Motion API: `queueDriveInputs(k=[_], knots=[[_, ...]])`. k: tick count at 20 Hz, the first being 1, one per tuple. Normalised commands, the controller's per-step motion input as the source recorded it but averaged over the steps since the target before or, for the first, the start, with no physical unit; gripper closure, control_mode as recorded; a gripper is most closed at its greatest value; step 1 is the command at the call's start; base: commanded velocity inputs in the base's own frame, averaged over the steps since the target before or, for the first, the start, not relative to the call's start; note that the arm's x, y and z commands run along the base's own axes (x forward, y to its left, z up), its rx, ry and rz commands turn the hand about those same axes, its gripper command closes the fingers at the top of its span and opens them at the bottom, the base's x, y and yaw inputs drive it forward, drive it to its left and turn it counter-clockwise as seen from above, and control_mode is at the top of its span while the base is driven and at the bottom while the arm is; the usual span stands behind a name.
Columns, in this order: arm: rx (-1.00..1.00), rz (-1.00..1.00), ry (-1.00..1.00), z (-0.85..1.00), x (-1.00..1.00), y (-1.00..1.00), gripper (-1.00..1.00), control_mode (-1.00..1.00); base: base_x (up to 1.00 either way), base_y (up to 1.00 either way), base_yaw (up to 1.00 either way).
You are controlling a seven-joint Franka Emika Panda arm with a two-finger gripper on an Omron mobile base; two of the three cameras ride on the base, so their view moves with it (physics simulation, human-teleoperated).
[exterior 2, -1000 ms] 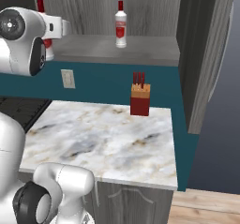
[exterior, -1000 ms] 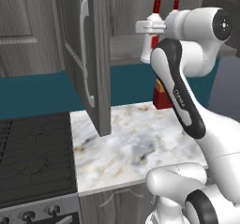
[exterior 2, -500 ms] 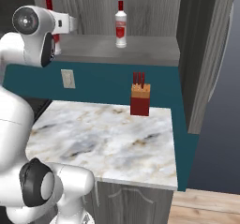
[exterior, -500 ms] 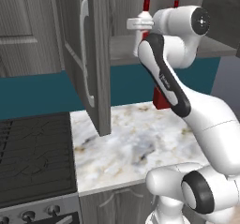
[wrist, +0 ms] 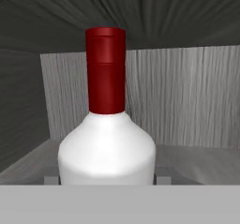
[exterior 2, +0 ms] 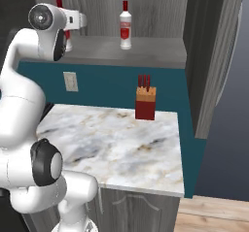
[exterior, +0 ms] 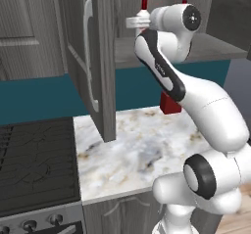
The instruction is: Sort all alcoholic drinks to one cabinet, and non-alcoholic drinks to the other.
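My gripper [wrist: 107, 180] is shut on an alcoholic drink, a clear-white bottle with a red cap [wrist: 106, 124], at its body below the shoulder. One finger [wrist: 50, 179] shows beside the glass on each side. In the left base view the gripper [exterior: 133, 22] holds this bottle [exterior: 142, 13] upright in the open upper cabinet, over the shelf [exterior: 215, 47]. In the right base view the held bottle [exterior 2: 66, 41] is partly hidden behind the arm. A second red-capped bottle [exterior 2: 125, 26] stands on the same shelf [exterior 2: 155, 51], further right. The non-alcoholic drinks are out of view.
The cabinet's left door [exterior: 90, 57] hangs open over the marble counter [exterior: 132, 150], and the right door [exterior 2: 214, 56] stands open too. A red block with brown sticks [exterior 2: 145, 102] sits at the counter's back. A stove [exterior: 34, 164] lies to the left.
The arm has reached further into the cabinet, carrying the bottle leftward in the left base view. The grip is unchanged and the second bottle has not moved.
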Motion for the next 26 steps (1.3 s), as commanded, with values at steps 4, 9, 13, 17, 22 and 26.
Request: queueDriveInputs(k=[4,9,13,17,22,26], knots=[[-0.04,0.0,0.0,-0.12,0.5,0.06,1.0,-1.0,0.0,0.0,0.0],[-0.03,0.0,0.0,-0.2,0.47,0.02,1.0,-1.0,0.0,0.0,0.0],[0.0,0.0,0.0,-0.23,0.48,0.0,1.0,-1.0,0.0,0.0,0.0],[0.0,0.0,0.0,-0.18,0.53,0.0,1.0,-1.0,0.0,0.0,0.0],[0.0,0.0,0.0,-0.11,0.52,0.0,1.0,-1.0,0.0,0.0,0.0],[0.0,0.0,0.0,-0.17,0.2,0.0,1.0,-1.0,0.0,0.0,0.0]])
